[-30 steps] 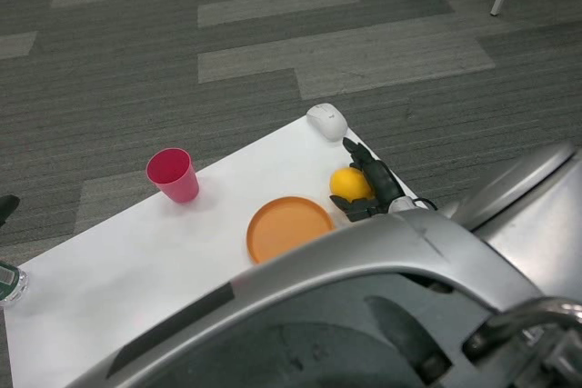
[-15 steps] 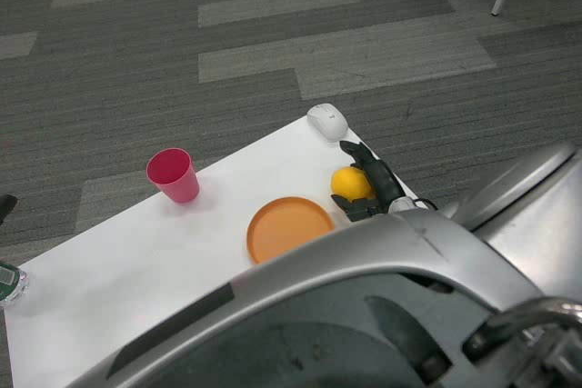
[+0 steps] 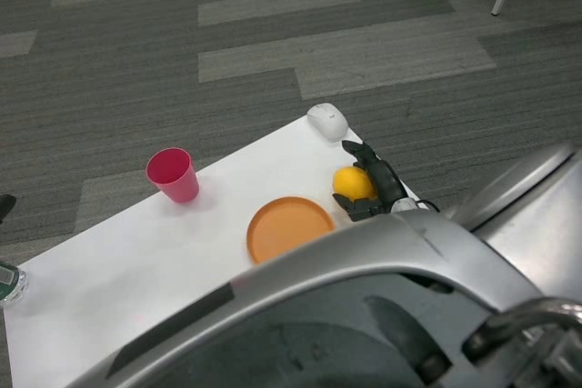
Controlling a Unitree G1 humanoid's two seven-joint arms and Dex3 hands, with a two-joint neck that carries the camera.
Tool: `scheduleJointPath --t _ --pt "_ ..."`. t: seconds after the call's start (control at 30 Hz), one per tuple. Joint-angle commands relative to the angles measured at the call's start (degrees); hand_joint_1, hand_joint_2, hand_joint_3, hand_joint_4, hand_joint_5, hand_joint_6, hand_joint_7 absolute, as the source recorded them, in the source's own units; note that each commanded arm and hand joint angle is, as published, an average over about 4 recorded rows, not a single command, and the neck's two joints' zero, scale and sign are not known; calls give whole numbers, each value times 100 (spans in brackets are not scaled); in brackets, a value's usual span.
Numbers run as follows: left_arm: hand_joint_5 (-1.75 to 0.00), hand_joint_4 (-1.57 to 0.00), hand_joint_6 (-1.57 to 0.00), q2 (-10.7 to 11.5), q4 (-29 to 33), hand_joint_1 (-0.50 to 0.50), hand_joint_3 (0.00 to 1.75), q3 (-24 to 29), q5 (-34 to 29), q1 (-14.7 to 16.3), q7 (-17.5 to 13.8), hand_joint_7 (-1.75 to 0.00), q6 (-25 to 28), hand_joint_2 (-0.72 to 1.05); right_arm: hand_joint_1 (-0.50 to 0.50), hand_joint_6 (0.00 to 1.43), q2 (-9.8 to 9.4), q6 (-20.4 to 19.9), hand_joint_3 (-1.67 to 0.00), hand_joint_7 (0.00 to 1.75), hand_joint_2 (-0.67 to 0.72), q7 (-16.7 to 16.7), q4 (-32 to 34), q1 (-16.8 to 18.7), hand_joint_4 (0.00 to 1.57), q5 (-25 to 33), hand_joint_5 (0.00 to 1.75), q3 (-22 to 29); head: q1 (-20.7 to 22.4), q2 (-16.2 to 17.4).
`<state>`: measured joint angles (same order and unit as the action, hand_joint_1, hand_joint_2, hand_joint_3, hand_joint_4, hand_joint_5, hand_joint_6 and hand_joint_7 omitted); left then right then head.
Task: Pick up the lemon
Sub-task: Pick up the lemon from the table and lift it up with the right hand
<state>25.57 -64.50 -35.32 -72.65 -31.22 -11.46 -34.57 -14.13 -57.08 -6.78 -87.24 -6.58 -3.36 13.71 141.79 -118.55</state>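
Observation:
The yellow lemon (image 3: pixel 351 181) lies on the white table (image 3: pixel 164 261) close to its right edge. My right hand (image 3: pixel 377 184) wraps it from the right. Its fingers (image 3: pixel 361 152) curl over the lemon's far side and the thumb (image 3: pixel 356 213) presses its near side. My silver body shell (image 3: pixel 382 270) fills the lower right of the view and hides the table's near part. At the left border only a dark sliver of my left hand (image 3: pixel 4 207) shows, too little to read.
An orange plate (image 3: pixel 288 226) lies just left of the lemon. A pink cup (image 3: pixel 173 174) stands upright further left. A white computer mouse (image 3: pixel 327 121) sits at the table's far corner. A clear object (image 3: pixel 8 283) is at the left corner. Grey carpet surrounds the table.
The lemon and my right hand have shifted together very slightly to the right and away from me. Plate, cup and mouse have not moved.

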Motion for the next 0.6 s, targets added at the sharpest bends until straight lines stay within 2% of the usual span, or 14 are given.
scheduleJointPath --t 0.03,0.13,0.27,0.43,0.6 --pt "0 -4 0 60 34 50 9 45 23 19 4 0 -24 96 -12 6 41 -174 -103 28 -60 18 164 -23 0 26 78 66 0 0" --pt "0 -4 0 63 34 50 9 51 23 19 4 0 -24 96 -12 6 63 -286 -103 28 -60 23 295 -18 0 33 78 71 0 0" --pt "0 -4 0 63 34 50 9 51 23 19 4 0 -24 96 -15 0 107 -418 -103 17 -60 32 445 -23 0 41 68 101 11 -1" --pt "0 -4 0 63 34 50 9 51 29 19 -5 0 -24 96 -12 0 204 -609 -99 17 -60 71 744 -27 0 30 78 211 9 -1" --pt "0 -4 0 63 43 50 2 51 31 19 4 0 -33 96 -12 0 248 -747 -95 14 -60 100 1084 -18 0 15 78 110 26 -1"
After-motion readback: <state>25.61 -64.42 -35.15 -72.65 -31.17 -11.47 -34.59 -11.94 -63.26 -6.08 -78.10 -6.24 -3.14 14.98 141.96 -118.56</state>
